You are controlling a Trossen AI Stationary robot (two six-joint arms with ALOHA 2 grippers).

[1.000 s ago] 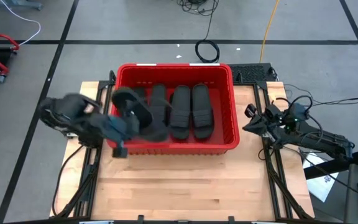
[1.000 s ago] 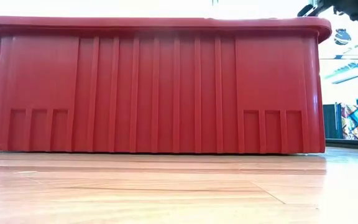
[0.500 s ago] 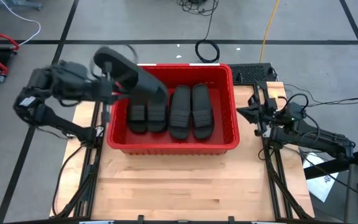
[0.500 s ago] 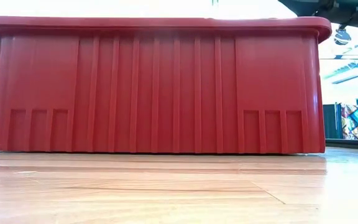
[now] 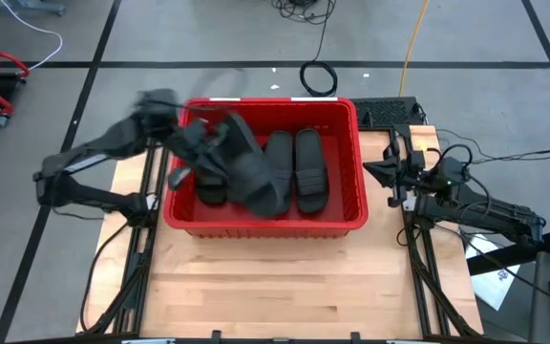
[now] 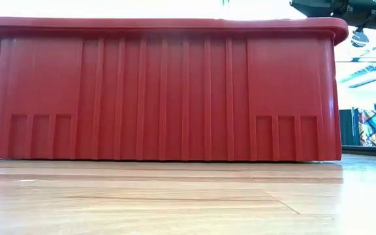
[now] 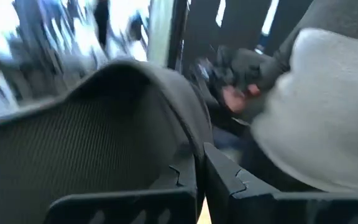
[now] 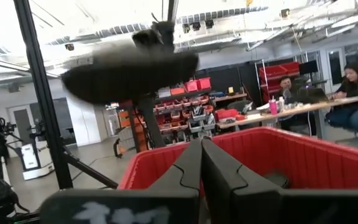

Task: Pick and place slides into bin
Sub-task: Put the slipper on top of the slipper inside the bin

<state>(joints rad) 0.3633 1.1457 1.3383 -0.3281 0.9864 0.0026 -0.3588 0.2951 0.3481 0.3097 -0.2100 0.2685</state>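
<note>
Left tool (image 5: 201, 153) is clamped on a slide (image 5: 251, 172), dangling it over the left half of the bin (image 5: 265, 225), center frame in the high view. I'm holding it above the rim so it clears the wall and leaves the other slides in the bin (image 5: 296, 170), lined up in a row. Right tool (image 5: 374, 173) sits pinched together at right of frame, just outside the bin above the tabletop (image 5: 285, 282), parked out of the way.
</note>
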